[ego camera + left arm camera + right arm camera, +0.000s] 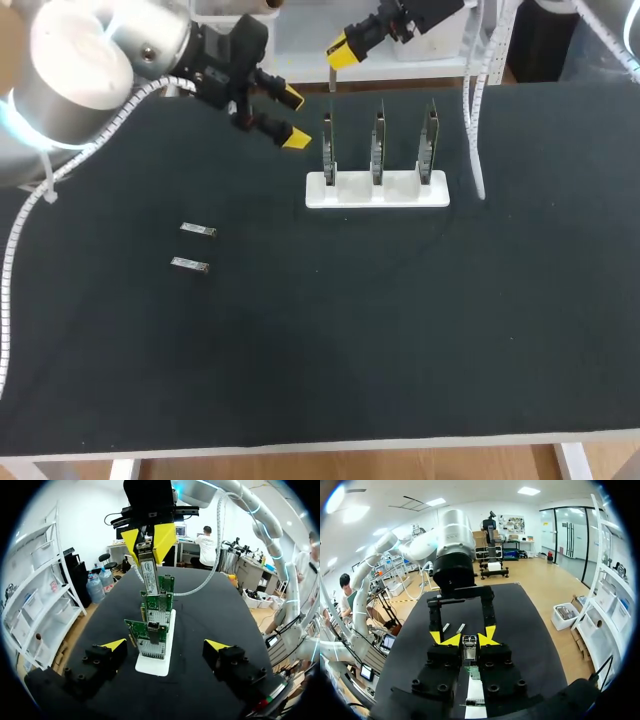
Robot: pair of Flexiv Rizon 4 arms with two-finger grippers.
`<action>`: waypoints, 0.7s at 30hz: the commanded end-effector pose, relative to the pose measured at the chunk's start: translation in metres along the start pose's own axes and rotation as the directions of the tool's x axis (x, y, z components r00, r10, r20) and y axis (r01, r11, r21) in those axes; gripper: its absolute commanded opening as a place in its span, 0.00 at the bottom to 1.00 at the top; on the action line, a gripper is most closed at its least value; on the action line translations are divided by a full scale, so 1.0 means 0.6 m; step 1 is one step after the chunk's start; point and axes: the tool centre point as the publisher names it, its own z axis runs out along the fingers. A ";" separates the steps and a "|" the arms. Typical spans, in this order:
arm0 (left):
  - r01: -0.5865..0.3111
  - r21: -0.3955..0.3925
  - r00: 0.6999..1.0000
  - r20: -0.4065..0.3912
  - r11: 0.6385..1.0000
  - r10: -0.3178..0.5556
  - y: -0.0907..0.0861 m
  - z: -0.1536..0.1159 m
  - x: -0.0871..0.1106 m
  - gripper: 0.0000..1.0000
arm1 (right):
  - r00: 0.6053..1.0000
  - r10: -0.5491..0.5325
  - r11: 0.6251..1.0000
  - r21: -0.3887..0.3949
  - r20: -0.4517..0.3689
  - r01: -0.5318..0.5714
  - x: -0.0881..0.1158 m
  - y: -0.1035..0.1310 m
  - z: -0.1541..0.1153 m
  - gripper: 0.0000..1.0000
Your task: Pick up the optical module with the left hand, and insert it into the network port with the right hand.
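Observation:
My right gripper [343, 50] hangs above the leftmost card of the white stand [377, 190], shut on an optical module [331, 80] that points straight down. In the left wrist view that module [150, 570] sits between the right gripper's yellow tips, just over the row of network cards [152, 630]. In its own view the right gripper [469, 642] pinches the module [469, 650]. My left gripper [294, 118] is open and holds nothing, a little to the left of the stand; its own view shows the left gripper [165, 645] with its tips wide apart, facing the cards end-on.
Two more optical modules [198, 230] [189, 265] lie on the black mat at the left. The stand's white base [155, 665] carries three upright cards. My left arm [452, 545] is directly across from the right gripper. A white cable [472, 120] hangs near the stand's right end.

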 end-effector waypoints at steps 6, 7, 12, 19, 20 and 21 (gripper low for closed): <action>0.008 0.009 1.000 -0.028 1.000 -0.008 0.013 0.006 0.005 1.00 | 1.000 0.002 0.970 -0.244 -0.002 -0.002 -0.001 -0.010 -0.003 0.00; 0.008 0.008 1.000 -0.029 1.000 -0.008 0.013 0.006 0.005 1.00 | 1.000 0.002 0.970 -0.243 -0.001 -0.003 -0.001 -0.010 -0.003 0.00; 0.005 0.008 0.999 -0.033 1.000 -0.005 0.013 0.008 0.005 1.00 | 1.000 0.004 0.971 -0.241 -0.001 -0.004 0.000 -0.010 -0.004 0.00; 0.002 0.006 1.000 -0.030 1.000 -0.002 0.018 0.010 0.004 1.00 | 1.000 0.006 0.971 -0.241 0.000 -0.005 0.002 -0.009 -0.004 0.00; 0.002 0.005 1.000 -0.031 1.000 -0.002 0.018 0.010 0.004 1.00 | 1.000 0.007 0.971 -0.241 0.000 -0.006 0.002 -0.009 -0.004 0.00; 0.002 0.004 1.000 -0.031 1.000 -0.002 0.019 0.011 0.003 1.00 | 1.000 0.007 0.971 -0.241 0.000 -0.007 0.002 -0.009 -0.004 0.00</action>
